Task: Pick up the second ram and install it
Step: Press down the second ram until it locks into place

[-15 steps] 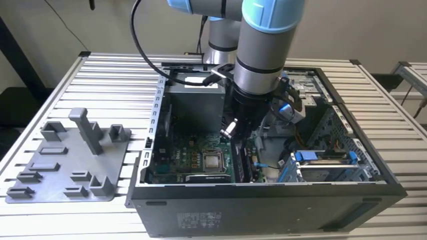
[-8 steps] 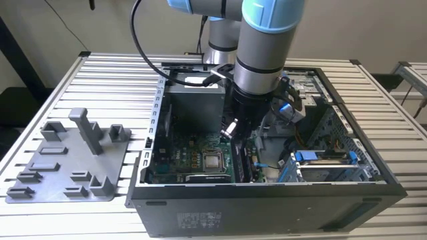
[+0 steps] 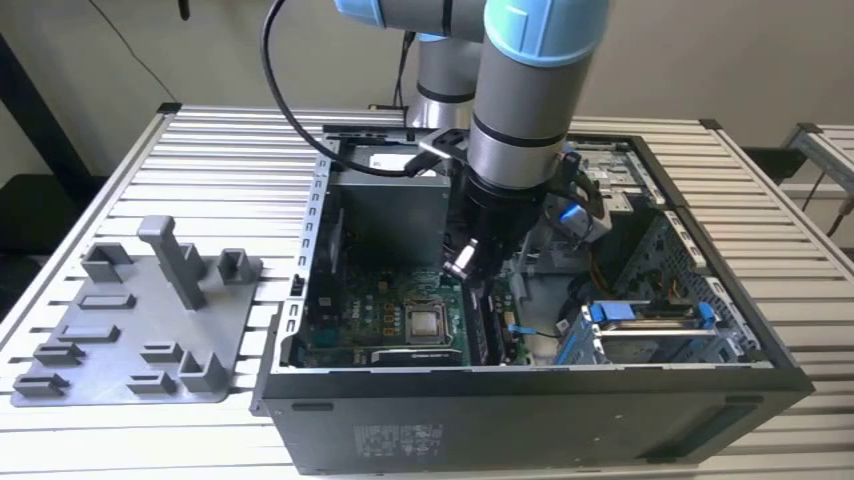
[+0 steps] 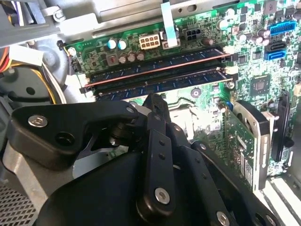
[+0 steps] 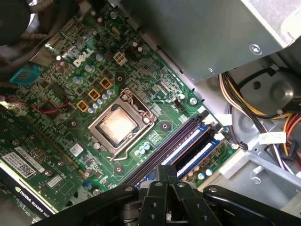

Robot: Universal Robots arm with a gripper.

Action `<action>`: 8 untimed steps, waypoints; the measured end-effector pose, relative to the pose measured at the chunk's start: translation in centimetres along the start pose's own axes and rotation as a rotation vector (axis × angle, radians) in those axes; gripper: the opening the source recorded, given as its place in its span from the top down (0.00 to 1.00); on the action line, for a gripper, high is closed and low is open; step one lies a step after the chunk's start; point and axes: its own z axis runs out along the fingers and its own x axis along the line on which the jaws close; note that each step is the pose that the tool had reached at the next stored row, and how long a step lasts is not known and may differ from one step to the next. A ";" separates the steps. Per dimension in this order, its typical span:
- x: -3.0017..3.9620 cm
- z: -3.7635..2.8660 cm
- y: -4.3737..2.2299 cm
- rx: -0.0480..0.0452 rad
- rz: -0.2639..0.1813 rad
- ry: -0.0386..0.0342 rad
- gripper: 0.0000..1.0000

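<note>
Bright, even daylight; glare whitens the square metal processor plate [image 5: 116,123]; the near black end effector [image 4: 155,106] looks soft.

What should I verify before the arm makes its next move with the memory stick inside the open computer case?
1. Black gripper above the green motherboard's memory slots: ok.
2. Long dark navy memory sticks lying in the slots: ok.
3. Sticks fully seated, white end latches closed: cannot tell.
4. Yellow and orange wires clear of the slots: ok.
5. Silver processor socket apart from the gripper: ok.
</note>
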 end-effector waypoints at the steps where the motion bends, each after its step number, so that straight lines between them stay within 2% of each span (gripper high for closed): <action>1: 0.00 0.00 0.00 -0.0001 -0.007 0.0000 0.89; 8: 0.00 0.00 0.00 -0.0009 -0.056 0.0000 0.89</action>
